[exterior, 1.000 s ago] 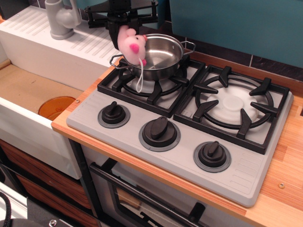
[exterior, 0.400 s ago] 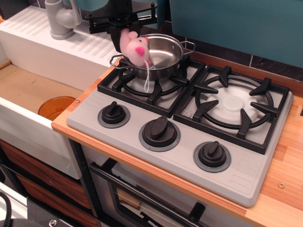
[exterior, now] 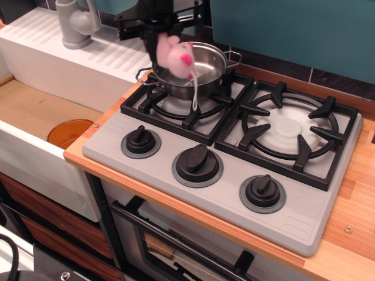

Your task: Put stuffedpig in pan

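We've got the gripper (exterior: 159, 36) clamped on the stuffedpig (exterior: 175, 57), which dangles below it over the pan's (exterior: 206, 64) near-left rim, string hanging outside. Pan's middle sits slightly right and back, so we'd guess 1 small nudge that way.

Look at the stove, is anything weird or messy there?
Nothing spilled or broken. Oddest: a fuzzy pink plush pig dangles from the robot's gripper over the shiny steel pan, its white string hanging over the rim.

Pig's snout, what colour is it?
Darker pink than the light-pink pig, seen in the only view, observation.image.
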Action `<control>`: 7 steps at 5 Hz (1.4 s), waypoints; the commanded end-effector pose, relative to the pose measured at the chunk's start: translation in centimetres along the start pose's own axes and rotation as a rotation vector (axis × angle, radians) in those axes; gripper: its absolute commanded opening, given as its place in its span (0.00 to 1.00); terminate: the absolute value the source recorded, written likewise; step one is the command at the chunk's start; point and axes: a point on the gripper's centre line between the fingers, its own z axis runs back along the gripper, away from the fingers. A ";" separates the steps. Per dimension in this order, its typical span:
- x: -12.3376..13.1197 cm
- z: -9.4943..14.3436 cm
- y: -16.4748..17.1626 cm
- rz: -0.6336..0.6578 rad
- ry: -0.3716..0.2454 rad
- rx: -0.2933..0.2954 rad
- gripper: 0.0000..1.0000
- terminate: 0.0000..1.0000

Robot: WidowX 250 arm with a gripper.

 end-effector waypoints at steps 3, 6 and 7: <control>1.0 2.0 0.0 0.052 -0.165 -0.046 1.00 0.00; 1.7 3.4 0.9 -0.033 -0.067 -0.075 1.00 0.00; 1.7 3.5 1.2 -0.037 -0.063 -0.069 1.00 0.00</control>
